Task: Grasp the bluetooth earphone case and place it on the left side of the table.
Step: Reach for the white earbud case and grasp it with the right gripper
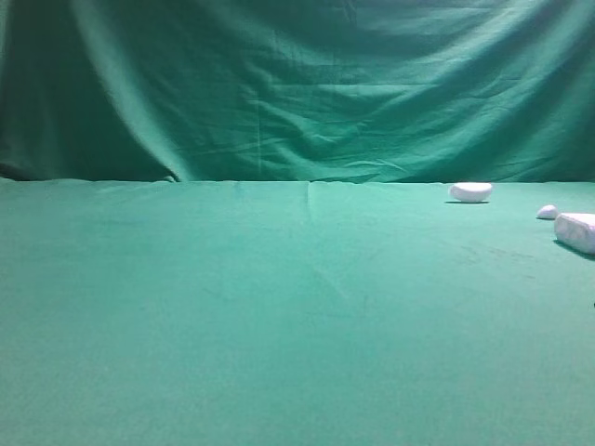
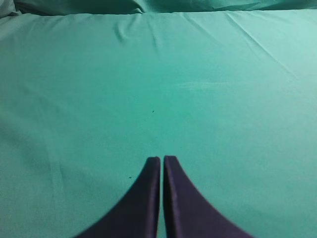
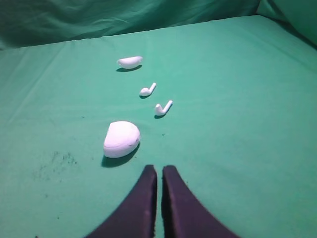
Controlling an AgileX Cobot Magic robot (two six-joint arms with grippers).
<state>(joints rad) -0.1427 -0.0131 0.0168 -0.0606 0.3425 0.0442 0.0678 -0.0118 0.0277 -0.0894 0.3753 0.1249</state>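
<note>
My right gripper (image 3: 158, 171) hangs low over the green table (image 3: 237, 148) with its two dark fingers pressed together and nothing between them. The bluetooth earphone case (image 3: 121, 139) lies just ahead of the tips and a little to their left, resting flat on the cloth, not touching me. Its long axis seems to run slantwise, from near-left to far-right, so I judge I need to spread the fingers, shift left and turn somewhat to close across its narrow width.

My left gripper (image 2: 162, 161) is likewise closed and empty, and its camera shows only bare cloth, so the right arm is clearly the nearer one.

Beyond the case lie two earbuds, one nearer (image 3: 163, 107) and one farther (image 3: 147, 89), and past them a white domed piece (image 3: 130, 61). In the high view the case (image 1: 577, 231) sits at the far right edge, partly cut off by the frame, and neither arm shows there. Only one earbud (image 1: 547, 212) is visible as a pebble-like speck; the domed piece (image 1: 470, 191) sits further back.
</note>
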